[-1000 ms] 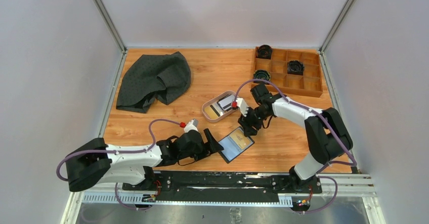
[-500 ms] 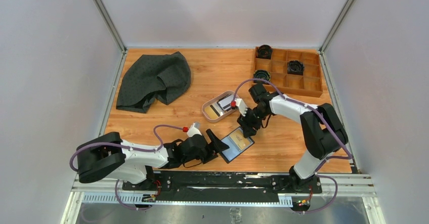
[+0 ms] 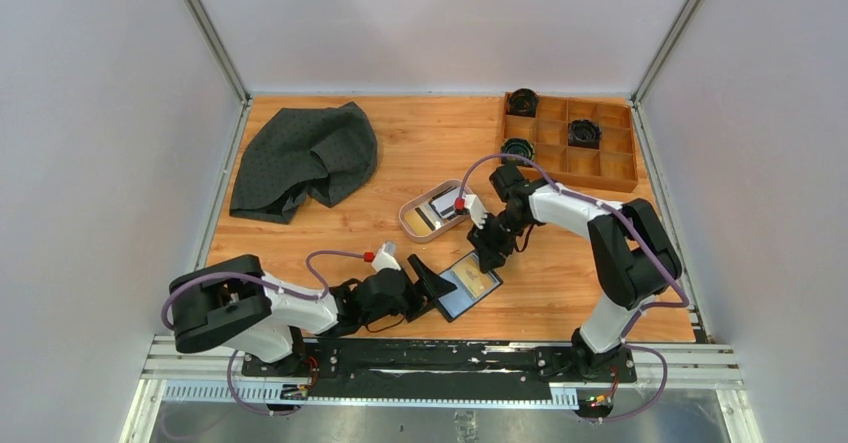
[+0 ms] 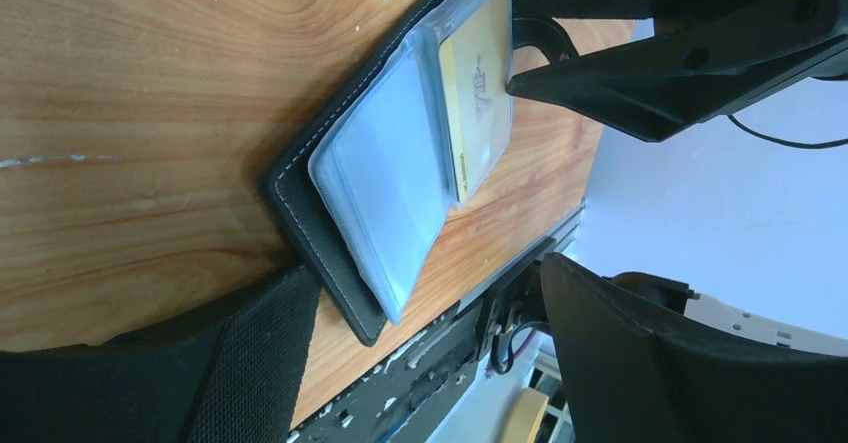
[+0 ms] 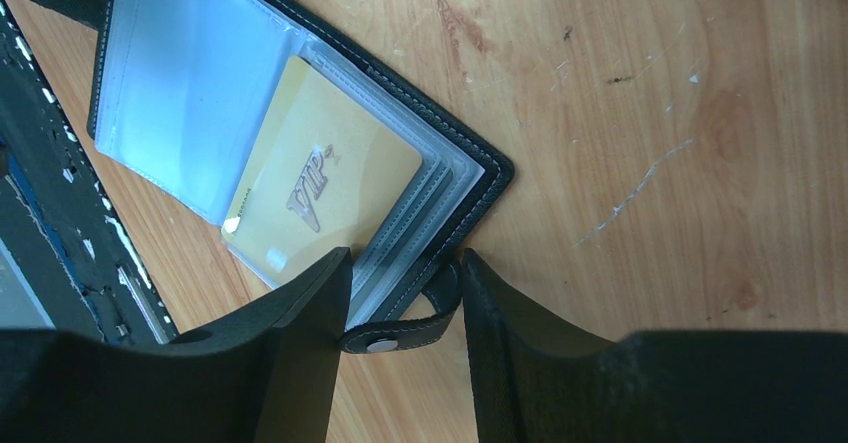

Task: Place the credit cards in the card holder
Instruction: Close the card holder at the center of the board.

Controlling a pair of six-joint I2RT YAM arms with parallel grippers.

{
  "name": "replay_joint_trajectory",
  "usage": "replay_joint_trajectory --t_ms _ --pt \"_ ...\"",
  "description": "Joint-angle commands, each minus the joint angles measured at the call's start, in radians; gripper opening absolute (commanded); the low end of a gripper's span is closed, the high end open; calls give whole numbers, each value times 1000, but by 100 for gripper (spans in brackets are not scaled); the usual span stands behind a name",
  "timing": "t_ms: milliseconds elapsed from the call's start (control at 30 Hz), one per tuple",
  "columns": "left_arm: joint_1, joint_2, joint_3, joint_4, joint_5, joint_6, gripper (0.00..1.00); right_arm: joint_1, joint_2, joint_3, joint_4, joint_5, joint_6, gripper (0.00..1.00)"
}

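Note:
The black card holder [image 3: 455, 300] lies open near the table's front edge, with clear pockets [image 5: 190, 73] and a gold credit card [image 5: 320, 188] tucked in its right half. My left gripper [image 3: 431, 288] stands wide open at the holder's left side. In the left wrist view the holder's near corner [image 4: 365, 318] sits between its jaws [image 4: 425, 278], beside the left finger. My right gripper [image 5: 405, 273] is at the holder's far right corner. It is open but narrow, and the snap strap [image 5: 400, 333] spans the gap. More credit cards [image 3: 440, 206] lie in the tray.
A pinkish oval tray [image 3: 405, 215] sits just behind the holder. A wooden compartment box [image 3: 600, 168] with dark round items stands at the back right. A dark cloth [image 3: 305, 153] lies heaped at the back left. The black base rail [image 3: 440, 353] runs along the near edge.
The left arm's elbow has swung right and its gripper has edged toward the holder. The right gripper's jaws have narrowed around the strap. The holder has not moved.

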Motion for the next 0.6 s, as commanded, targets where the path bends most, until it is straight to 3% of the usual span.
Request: replay_joint_trajectory --t_ms 0,233,367,567 --pt "-8 60 -31 141 -52 25 85 29 40 -1 -49 -9 3 48" --pt "-8 150 -85 520 -64 105 72 32 40 5 -57 -23 8 47" --pt "-8 194 -69 576 -27 126 64 32 32 15 -70 -44 14 47" --pt "-8 184 -38 566 3 193 65 23 29 30 -93 -102 16 48"
